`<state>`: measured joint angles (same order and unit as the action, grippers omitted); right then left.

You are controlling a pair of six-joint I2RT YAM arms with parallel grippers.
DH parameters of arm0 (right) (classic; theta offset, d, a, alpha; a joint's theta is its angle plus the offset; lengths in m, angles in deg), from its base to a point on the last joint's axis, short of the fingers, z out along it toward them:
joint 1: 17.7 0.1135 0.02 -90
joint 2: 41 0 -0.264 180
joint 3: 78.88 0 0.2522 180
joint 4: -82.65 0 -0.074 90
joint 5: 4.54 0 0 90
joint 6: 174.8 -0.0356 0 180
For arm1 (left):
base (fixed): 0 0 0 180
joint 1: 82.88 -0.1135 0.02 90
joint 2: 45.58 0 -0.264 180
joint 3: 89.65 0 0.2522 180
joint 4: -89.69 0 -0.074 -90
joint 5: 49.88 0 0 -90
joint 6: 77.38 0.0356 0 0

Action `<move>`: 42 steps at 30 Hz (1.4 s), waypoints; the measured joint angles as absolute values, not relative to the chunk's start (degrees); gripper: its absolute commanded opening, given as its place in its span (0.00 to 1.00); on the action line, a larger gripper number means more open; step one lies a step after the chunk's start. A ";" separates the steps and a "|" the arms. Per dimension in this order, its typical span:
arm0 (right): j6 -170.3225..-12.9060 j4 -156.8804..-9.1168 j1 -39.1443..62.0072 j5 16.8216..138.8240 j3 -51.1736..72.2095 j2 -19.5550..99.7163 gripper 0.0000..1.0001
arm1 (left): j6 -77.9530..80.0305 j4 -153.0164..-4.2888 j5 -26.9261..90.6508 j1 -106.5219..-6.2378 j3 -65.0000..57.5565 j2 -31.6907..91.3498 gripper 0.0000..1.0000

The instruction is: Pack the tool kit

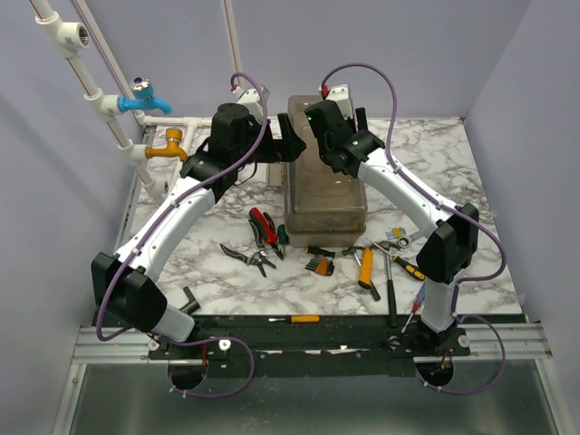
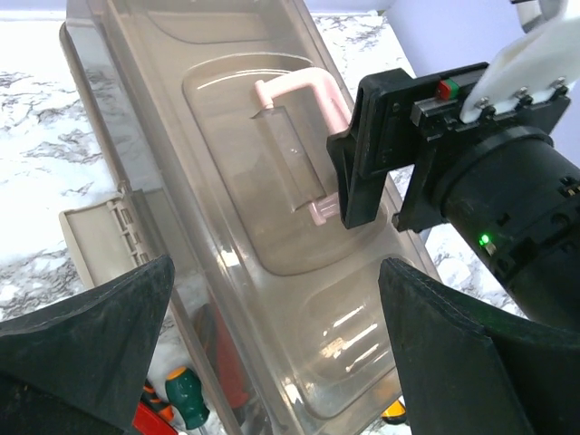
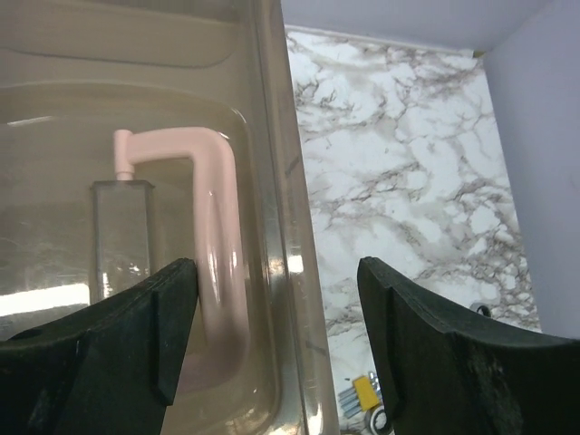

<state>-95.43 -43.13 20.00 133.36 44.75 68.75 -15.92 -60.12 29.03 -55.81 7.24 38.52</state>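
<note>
My left pincer (image 2: 272,362) is spread as wide as it goes and holds nothing. Its fingers (image 2: 82,353) fill the two bottom corners of my left wrist view. The toolbox (image 2: 227,181) lies just ahead of them, running from the upper left of the frame to the bottom centre. The smoky lid (image 2: 272,299) faces me, with the pink handle (image 2: 308,100) in its recess at upper centre. A beige flap (image 2: 100,236) stands out from the box's side at the left edge. Below it, at the bottom of the frame, a green-handled screwdriver (image 2: 186,399) shows beside the box.

My right pincer (image 3: 276,353) is also open and grips nothing. In its wrist view the handle (image 3: 217,272) runs down just inside the finger at lower left. I cannot tell whether it touches that finger. The lid's rim passes between the two fingers, and the marble table (image 3: 408,181) fills the right of the frame. From my left wrist, that pincer (image 2: 367,149) hangs at the handle's right end.

From above, the toolbox (image 1: 324,181) sits at the centre of the table (image 1: 453,172). My left pincer (image 1: 288,138) is at its upper left corner and my right pincer (image 1: 319,122) is over its upper end. Loose tools lie below the box: red pliers (image 1: 263,225), black pliers (image 1: 249,258), hex keys (image 1: 319,265) and an orange-handled tool (image 1: 367,269).
</note>
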 measured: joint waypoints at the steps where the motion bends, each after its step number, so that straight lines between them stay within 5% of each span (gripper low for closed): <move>1: -94.17 -44.02 20.48 133.80 44.68 68.51 0.77 | -15.96 -60.12 29.01 -55.79 7.50 38.78 0.99; 6: -90.38 -48.59 22.71 133.49 43.02 65.80 0.71 | -16.77 -59.93 28.40 -55.81 9.78 41.36 0.99; 12: -94.03 -51.89 21.53 119.40 39.83 58.24 0.73 | -19.17 -60.19 24.59 -56.25 12.23 45.10 0.98; 22: -107.35 -57.42 1.44 91.46 28.27 48.97 0.75 | -17.75 -54.09 23.26 -53.89 23.66 51.26 0.84; 31: -117.36 -62.58 -7.28 82.48 16.51 43.77 0.75 | -20.11 -45.37 25.47 -48.92 41.05 62.80 0.79; 38: -122.25 -66.40 -8.31 81.50 13.16 41.89 0.75 | -25.47 -40.74 26.82 -48.25 47.22 70.76 0.33; 42: -123.43 -68.46 -8.33 81.02 12.22 41.46 0.75 | -26.98 -38.99 27.11 -48.29 48.88 73.38 0.29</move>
<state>-123.43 -68.46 -8.33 81.02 12.22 41.46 -26.98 -38.99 27.11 -48.29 48.88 73.38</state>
